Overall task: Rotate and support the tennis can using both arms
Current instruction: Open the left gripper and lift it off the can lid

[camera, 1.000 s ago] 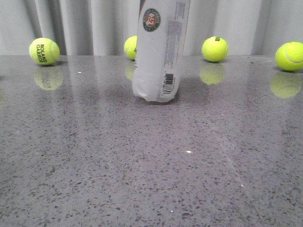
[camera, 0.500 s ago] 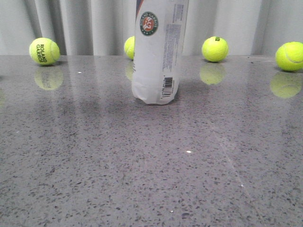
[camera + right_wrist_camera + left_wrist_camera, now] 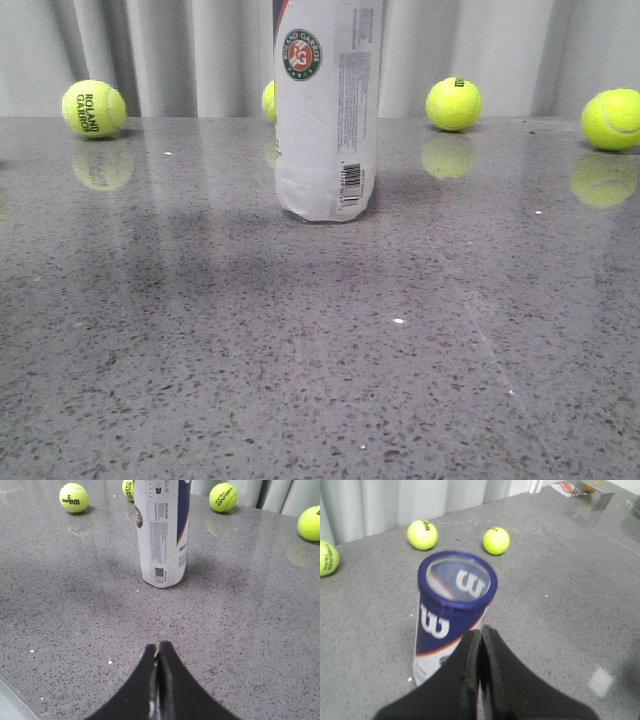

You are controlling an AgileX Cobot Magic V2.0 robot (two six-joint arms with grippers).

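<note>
Tennis can [image 3: 327,110]: stands upright on the grey speckled worktop [image 3: 320,350], toward its far edge, navy lid on top.
Left gripper [image 3: 480,645]: fingers pressed together, holding nothing, tips just beside the can's upper wall; contact cannot be told.
Right gripper [image 3: 158,652]: fingers closed on nothing, well apart from the can.
Tennis balls [image 3: 94,108]: scattered along the far edge by the curtain [image 3: 160,55].
</note>
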